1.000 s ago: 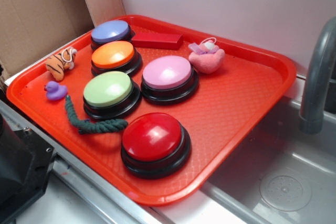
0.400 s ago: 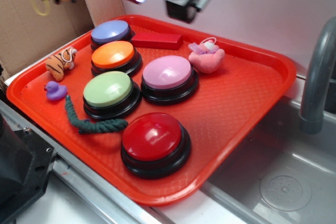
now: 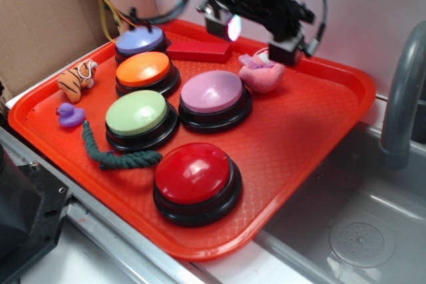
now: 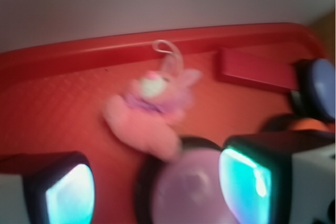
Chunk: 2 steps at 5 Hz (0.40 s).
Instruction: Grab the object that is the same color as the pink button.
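The small pink plush toy with a lilac bow and white string loop lies on the red tray near its back edge, beside the pink button. In the wrist view the plush toy sits ahead of the jaws, touching the pink button. My gripper hovers above the toy, open and empty; it also shows in the wrist view, where the fingers glow cyan and stand wide apart.
On the tray are a blue-purple button, an orange button, a green button, a red button, a red block, a tiger toy, a purple duck and a green rope. A sink with a grey faucet is on the right.
The gripper has come in from the top and moved right and down, from above the back of the tray to just over the pink plush toy. The objects have not moved.
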Each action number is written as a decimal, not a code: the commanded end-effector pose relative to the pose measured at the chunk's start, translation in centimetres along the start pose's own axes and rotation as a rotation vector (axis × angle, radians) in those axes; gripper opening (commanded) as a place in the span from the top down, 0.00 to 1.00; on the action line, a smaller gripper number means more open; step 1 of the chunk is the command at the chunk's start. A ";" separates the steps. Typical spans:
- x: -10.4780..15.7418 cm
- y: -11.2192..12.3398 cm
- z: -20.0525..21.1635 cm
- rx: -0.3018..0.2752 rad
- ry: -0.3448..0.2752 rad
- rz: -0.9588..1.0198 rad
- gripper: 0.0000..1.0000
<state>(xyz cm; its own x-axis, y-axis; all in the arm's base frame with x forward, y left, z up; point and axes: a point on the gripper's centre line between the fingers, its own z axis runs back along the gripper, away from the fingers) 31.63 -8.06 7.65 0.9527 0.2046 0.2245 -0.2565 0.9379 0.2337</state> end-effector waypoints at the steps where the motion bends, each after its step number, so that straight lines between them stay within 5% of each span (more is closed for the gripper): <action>1: 2.4 -2.1 -2.9 -0.029 -0.002 0.013 0.00; 2: 2.7 -2.1 -4.0 -0.007 0.038 0.049 0.00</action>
<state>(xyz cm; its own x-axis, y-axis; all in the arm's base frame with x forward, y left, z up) 34.72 -9.00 3.04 0.9564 0.2385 0.1689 -0.2745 0.9313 0.2396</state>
